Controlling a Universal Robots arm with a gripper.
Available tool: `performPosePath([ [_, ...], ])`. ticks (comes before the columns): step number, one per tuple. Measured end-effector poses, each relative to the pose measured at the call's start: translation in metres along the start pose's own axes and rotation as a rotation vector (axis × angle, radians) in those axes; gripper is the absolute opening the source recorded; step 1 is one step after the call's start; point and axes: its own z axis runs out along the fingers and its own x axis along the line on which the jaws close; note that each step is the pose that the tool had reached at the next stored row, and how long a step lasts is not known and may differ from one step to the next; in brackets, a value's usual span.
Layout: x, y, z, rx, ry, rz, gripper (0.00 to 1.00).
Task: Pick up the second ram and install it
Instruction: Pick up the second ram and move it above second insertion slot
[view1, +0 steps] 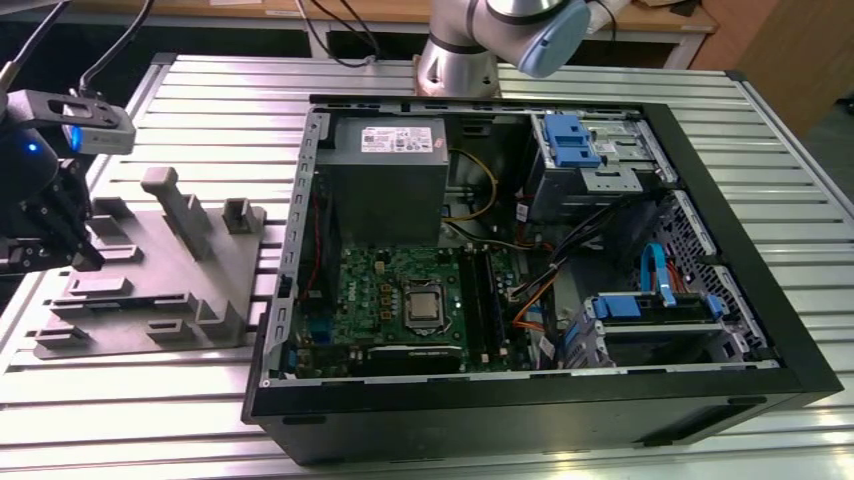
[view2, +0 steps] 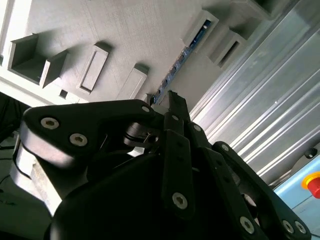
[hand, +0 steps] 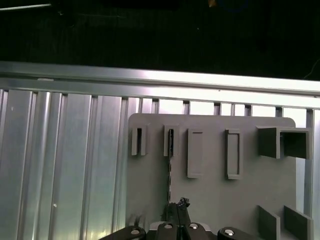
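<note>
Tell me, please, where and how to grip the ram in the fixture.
Grip the ram by its two flat faces, on the bare stretch of its upper edge, coming straight down. It stands on edge in the fixture, card-thin, one end tucked in a slot, so likely only the faces give hold. The end effector hangs at its other end.

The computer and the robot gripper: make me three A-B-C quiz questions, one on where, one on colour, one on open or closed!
1. Where is the gripper? A on a chair B over the fixture block C under the table
2. The fixture block's colour? A red B yellow C grey
3. The computer case is? A open B closed C wrapped
Answers: B, it hangs over the block, near the second ram; C, it is plain grey; A, its motherboard shows.
</note>
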Motion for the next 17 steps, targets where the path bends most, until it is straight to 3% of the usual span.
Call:
performPosePath([
  [6, 0.0001, 0.0000, 0.0003, 0.0005, -0.0001, 0.000, 0.10],
  [17, 0.0015, -0.0016, 0.0128, 0.0008, -0.0014, 0.006, 0.10],
])
